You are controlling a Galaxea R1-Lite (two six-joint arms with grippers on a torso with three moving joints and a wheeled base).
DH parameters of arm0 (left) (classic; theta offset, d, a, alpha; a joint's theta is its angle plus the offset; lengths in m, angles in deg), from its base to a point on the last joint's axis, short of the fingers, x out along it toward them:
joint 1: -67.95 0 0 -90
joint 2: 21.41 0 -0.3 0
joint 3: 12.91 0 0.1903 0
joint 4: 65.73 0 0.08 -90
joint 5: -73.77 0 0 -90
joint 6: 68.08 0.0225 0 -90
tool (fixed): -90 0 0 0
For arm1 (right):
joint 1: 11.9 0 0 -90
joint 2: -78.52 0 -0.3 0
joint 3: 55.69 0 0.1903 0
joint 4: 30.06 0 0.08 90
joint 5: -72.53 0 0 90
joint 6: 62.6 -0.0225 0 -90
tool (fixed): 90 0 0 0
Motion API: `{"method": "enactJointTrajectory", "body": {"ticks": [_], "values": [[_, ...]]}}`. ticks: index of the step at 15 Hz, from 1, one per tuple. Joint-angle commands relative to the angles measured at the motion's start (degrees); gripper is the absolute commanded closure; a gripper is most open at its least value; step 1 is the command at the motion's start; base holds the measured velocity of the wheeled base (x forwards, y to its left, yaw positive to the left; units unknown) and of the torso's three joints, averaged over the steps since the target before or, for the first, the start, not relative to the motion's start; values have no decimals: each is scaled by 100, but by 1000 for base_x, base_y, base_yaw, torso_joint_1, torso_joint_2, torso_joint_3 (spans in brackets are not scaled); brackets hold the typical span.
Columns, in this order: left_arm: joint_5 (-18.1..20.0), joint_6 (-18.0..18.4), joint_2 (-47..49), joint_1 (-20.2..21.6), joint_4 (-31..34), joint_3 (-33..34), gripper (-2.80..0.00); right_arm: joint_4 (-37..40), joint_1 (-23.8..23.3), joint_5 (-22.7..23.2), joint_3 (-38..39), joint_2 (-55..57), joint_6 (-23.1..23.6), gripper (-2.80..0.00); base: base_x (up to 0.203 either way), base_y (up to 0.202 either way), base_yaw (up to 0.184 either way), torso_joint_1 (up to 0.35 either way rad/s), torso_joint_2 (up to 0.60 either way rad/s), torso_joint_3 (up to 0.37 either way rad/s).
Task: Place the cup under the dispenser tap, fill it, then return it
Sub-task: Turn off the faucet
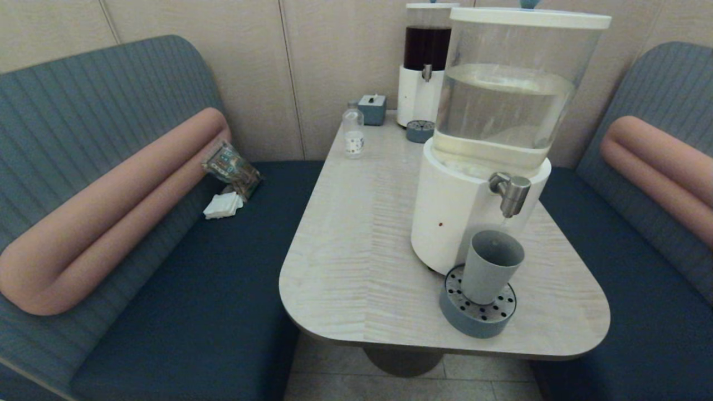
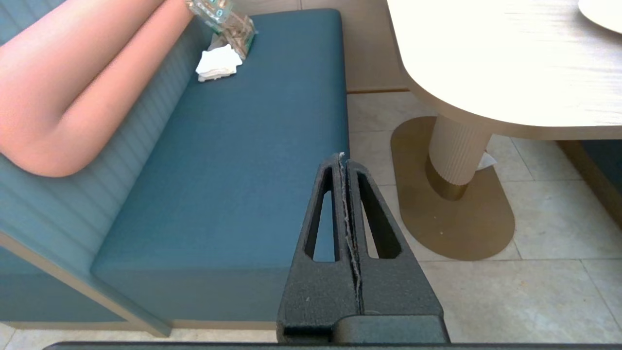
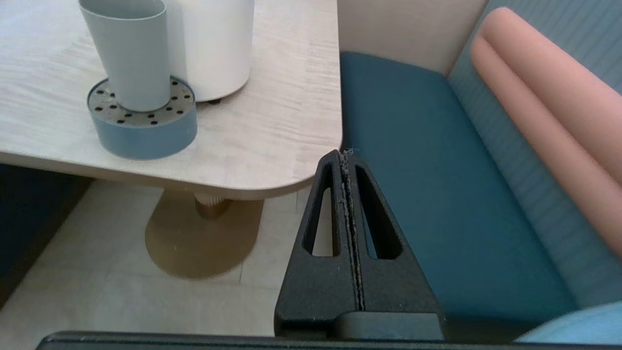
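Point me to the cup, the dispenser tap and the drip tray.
cup [image 1: 490, 267], head view, on its outer side wall.
dispenser tap [image 1: 511, 192], head view, on the metal nozzle body.
drip tray [image 1: 473, 323], head view, on its blue front wall.

Café or restaurant booth, light wood pedestal table [image 1: 356, 262] between two blue upholstered benches [image 1: 211, 289] with pink bolster backrests [image 1: 111, 206], two self-serve drink dispensers [image 1: 490, 139] on the tabletop, tissue box [image 1: 372, 108], tiled floor [image 2: 534, 233], panelled wall [image 1: 289, 55]
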Motion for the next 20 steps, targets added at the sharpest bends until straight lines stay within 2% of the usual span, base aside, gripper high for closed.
{"method": "enactJointTrajectory", "body": {"ticks": [1,4,6,13,15,18,20], "values": [[1,12,7,1,0,1,0,-447,12,-1,563,-147,-13,0,0,0,0,0,0,0],[1,7,7,1,0,1,0,-1208,13,45,1446,-144,-80,0,0,0,0,0,0,0],[1,4,7,1,0,1,0,-1245,13,121,1470,-131,-321,0,0,0,0,0,0,0],[1,4,7,1,0,1,0,-1233,13,222,1478,-140,-344,0,0,0,0,0,0,0],[7,56,7,1,5,1,0,-961,20,552,1550,-130,-426,0,0,0,0,0,0,0],[16,140,12,1,4,-12,0,-753,22,543,1487,-131,-550,0,0,0,0,0,0,0],[169,115,77,1,89,-572,0,-821,22,543,1513,-140,-611,0,0,0,0,0,0,0]]}}
